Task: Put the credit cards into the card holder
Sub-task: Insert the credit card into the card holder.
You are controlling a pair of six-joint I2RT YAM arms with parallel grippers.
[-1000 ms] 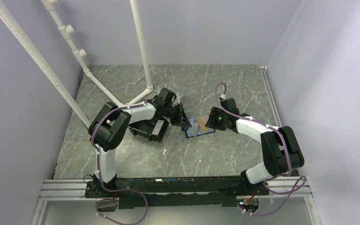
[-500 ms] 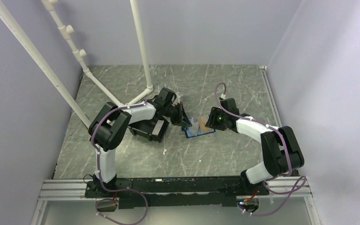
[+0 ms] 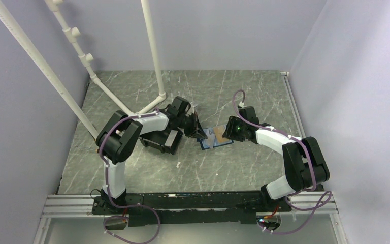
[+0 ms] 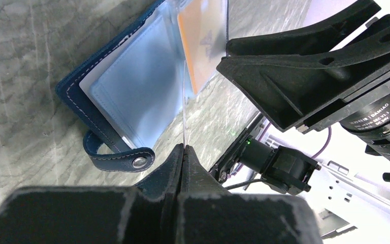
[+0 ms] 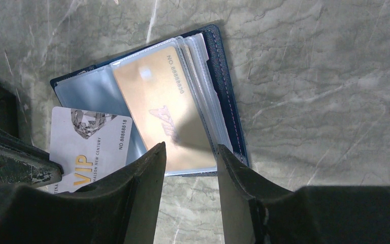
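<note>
— Grey-green marbled tabletop (image 3: 244,168), pale lilac walls on three sides, white pipes (image 3: 152,51) slanting down at the far left. What can't be made out?

— From above, quite a lot. Both pincers meet mid-tabletop, and their tips blur into the card holder (image 3: 214,142). A black bin (image 3: 160,140) sits just behind the left arm's wrist, partly covered by it.

— And the left pincer (image 4: 184,147)?

— Pressed together on the pale card (image 5: 89,140). Its own camera sees that card edge-on, only a thin bright line rising from the tips. The right wrist camera shows the card's printed face. Part of its left edge is hidden under the left pincer's black finger, and the near edge runs behind a finger of the right pincer.

— Where is the holder relative to it?

— It lies open and flat just ahead of the left pincer's tips. The snap tab (image 4: 124,160) is nearest them and the light blue lining faces up. The frame cuts off the holder's far side.

— The right pincer (image 5: 191,150)?

— Spread, pointing down over the holder's near edge. The orange card (image 5: 157,96) lies among the clear sleeves, its near end between and partly under those fingers. Whether they touch it cannot be told.

— Arm poses?

— The left arm's upper link rises from the base and its forearm reaches to the right. The right arm's elbow is bent at the far right, and its forearm stretches leftward to the holder.
</note>
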